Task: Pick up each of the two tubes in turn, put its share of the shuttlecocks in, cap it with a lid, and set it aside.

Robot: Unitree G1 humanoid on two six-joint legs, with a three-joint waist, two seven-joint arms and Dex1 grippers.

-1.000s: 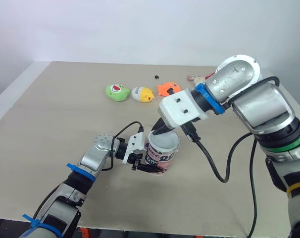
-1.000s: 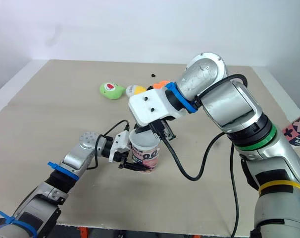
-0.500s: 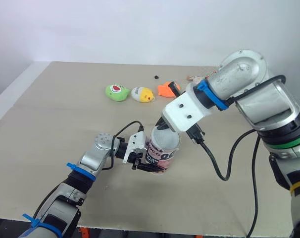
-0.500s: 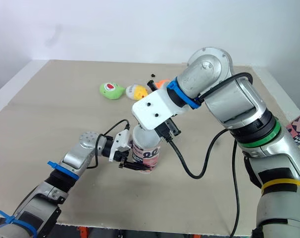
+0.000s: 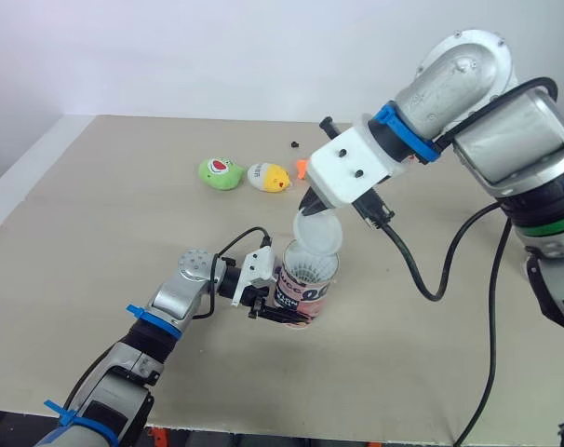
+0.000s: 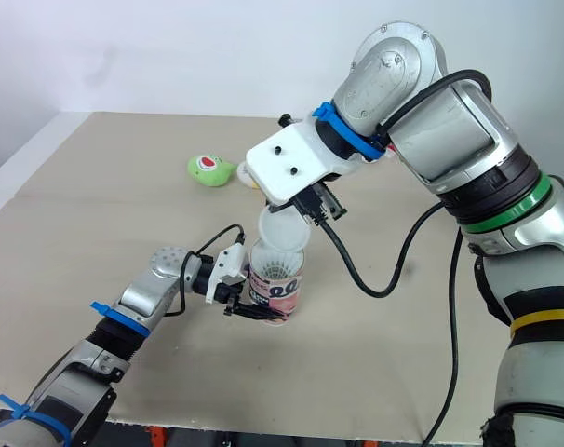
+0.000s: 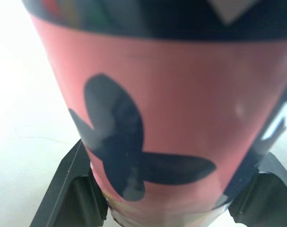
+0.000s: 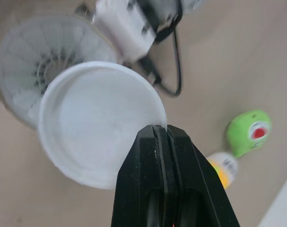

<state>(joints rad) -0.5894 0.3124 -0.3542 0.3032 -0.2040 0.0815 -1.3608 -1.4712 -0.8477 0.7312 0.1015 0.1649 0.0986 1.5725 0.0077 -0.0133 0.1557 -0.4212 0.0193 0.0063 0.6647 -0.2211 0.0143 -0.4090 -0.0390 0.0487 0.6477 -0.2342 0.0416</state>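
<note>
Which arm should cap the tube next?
Right. The right gripper pinches the lid by its rim just above the tube's open mouth; the left gripper is clamped on the tube, holding it upright.

right arm, rounded silver metal shells (image 5: 505, 149) | blue wrist band (image 5: 408, 140) | green ring (image 6: 513, 199) | yellow ring (image 6: 543, 322) | white wrist block, two dark screws (image 5: 350, 173) | thick black looping cable (image 5: 433, 291) | slim silver left arm (image 5: 166, 303) | blue ties (image 5: 150, 318) | dimpled grey cap (image 5: 194, 262) | thin black wire (image 5: 239, 241) | left gripper (image 5: 284, 315), right gripper (image 8: 161, 135): black fingers

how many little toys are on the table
3, in a row beyond the tube: green toy, yellow toy, then orange toy, mostly hidden behind the right arm; others could be hidden there too.
</note>
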